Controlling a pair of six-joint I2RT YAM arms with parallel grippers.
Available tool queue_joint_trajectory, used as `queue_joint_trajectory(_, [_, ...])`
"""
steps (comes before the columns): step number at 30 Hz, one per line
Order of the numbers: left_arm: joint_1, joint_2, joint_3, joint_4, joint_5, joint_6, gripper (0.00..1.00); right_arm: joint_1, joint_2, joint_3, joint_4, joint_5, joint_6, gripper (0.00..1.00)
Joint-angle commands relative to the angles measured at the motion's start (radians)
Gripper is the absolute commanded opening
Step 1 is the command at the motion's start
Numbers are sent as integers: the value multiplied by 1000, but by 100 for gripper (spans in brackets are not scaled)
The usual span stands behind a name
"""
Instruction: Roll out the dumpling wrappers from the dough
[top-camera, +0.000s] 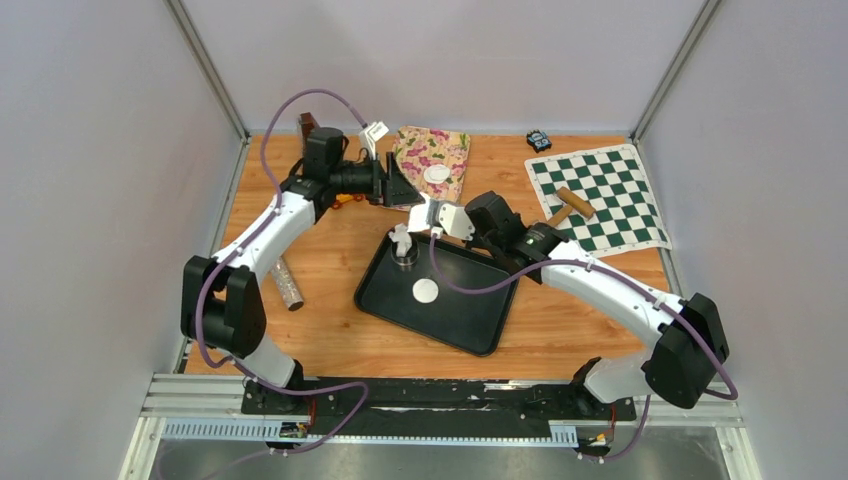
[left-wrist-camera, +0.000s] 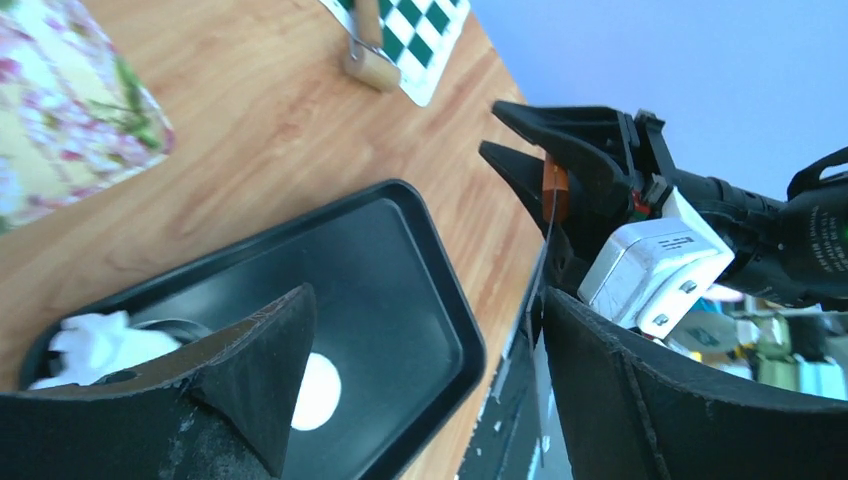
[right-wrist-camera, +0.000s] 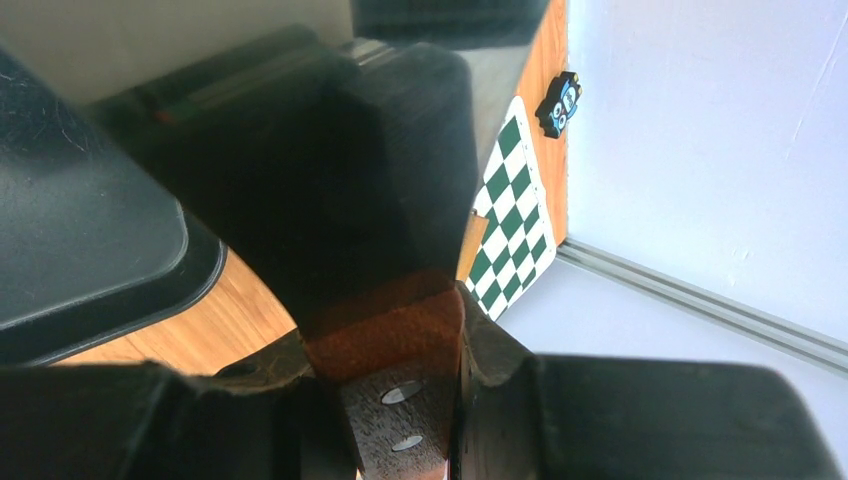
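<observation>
Nearest: black tray. One dumpling wrapper lies flat mid-tray with nothing touching it. At the tray's far-left corner, the dough lump sits on the ring cutter.

Just beyond that corner the two tools face each other. The left gripper is spread wide and holds nothing. The right gripper is pinching a thin wooden-handled tool, maybe a scraper, can't tell for sure.

Risks, my read:
- The tool's blade spans the gap between the grippers, so a small misalignment means a clash.
- If this is a handoff and right lets go before left has it, the tool drops on the lump or the soft disc and dents it.
- A thin wrapper may stick to the tray and tear on lifting.

Farther back: second wrapper on the floral cloth. Far right: wooden roller on the checkered mat, right beside the right arm.
</observation>
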Motion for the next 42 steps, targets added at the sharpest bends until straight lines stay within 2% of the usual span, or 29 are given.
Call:
queue_joint_trajectory(1, [-49,14,-14,116,67,-96,82,3,-43,4,99,-16,33,0])
queue_joint_trajectory(6, [-72,14,-31,127,59,-104,59,4,-51,3,114,-27,36,0])
queue_joint_trajectory(7, [-74,15,-29,129,57,-104,46,4,-57,-1,121,-37,36,0])
queue_joint_trajectory(8, [-74,19,-23,130,62,-106,28,3,-67,-8,131,-48,35,0])
queue_joint_trajectory(9, [-75,22,-20,130,64,-109,19,3,-74,-14,141,-58,34,0])
queue_joint_trajectory(10, [-76,27,-14,128,64,-110,4,3,-79,-18,147,-61,31,0])
queue_joint_trajectory(11, [-76,28,-13,126,64,-113,1,3,-83,-21,149,-67,30,2])
queue_joint_trajectory(13, [-75,29,-16,139,68,-131,0,3,-97,-27,152,-82,23,12])
queue_joint_trajectory(15, [-72,26,-26,164,81,-155,0,-5,-139,-33,150,-145,20,34])
queue_joint_trajectory(18, [-48,10,-64,298,136,-245,0,-77,-247,-33,125,-393,47,63])
queue_joint_trajectory(20, [-31,-2,-90,387,170,-308,0,-158,-315,-35,114,-593,64,73])
queue_joint_trajectory(23, [-15,-20,-122,473,194,-373,0,-266,-390,-74,140,-822,53,76])
queue_joint_trajectory(25, [-12,-24,-139,517,207,-409,0,-308,-409,-108,165,-923,15,76])
queue_joint_trajectory(28, [-12,-26,-159,595,220,-468,0,-336,-380,-124,170,-985,-38,76])
queue_joint_trajectory(37, [-12,-53,-177,596,227,-483,0,-405,-292,-138,181,-1221,-183,73])
queue_joint_trajectory(42, [-12,-61,-186,605,229,-497,0,-419,-253,-137,211,-1268,-210,70])
